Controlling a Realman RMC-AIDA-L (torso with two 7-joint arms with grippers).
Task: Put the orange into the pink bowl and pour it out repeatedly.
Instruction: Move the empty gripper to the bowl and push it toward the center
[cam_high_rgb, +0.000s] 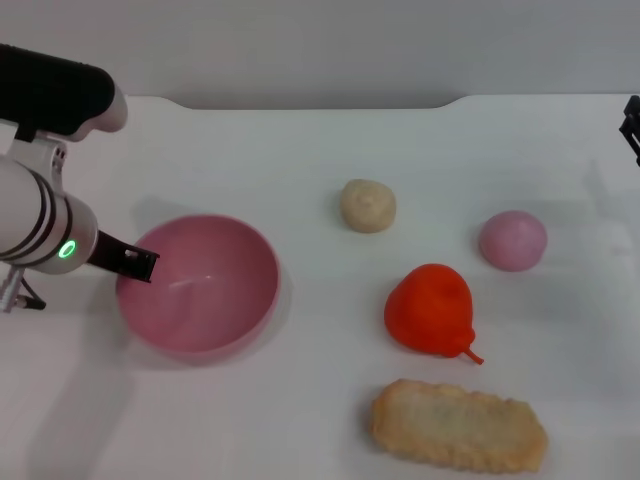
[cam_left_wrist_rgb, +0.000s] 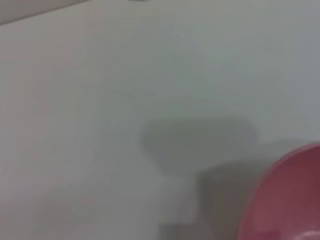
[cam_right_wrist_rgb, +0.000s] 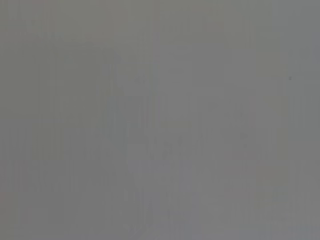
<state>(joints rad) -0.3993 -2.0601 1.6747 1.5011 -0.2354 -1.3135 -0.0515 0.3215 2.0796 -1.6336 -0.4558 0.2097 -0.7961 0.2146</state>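
Observation:
The pink bowl (cam_high_rgb: 200, 285) stands empty on the white table at the left. My left gripper (cam_high_rgb: 135, 263) is at the bowl's left rim, with a dark finger (cam_high_rgb: 130, 260) laid over the rim, closing but not holding it. A part of the bowl's rim also shows in the left wrist view (cam_left_wrist_rgb: 285, 200). The orange (cam_high_rgb: 430, 308) lies on the table to the right of the bowl, apart from it, its stem nub pointing toward the front right. My right gripper (cam_high_rgb: 632, 125) shows only as a dark part at the far right edge, away from everything.
A beige lumpy ball (cam_high_rgb: 368, 205) lies behind the orange. A dull pink ball (cam_high_rgb: 512, 240) lies to its right. A long beige bread-like piece (cam_high_rgb: 458, 425) lies in front of the orange. The table's far edge (cam_high_rgb: 320, 100) runs along the back.

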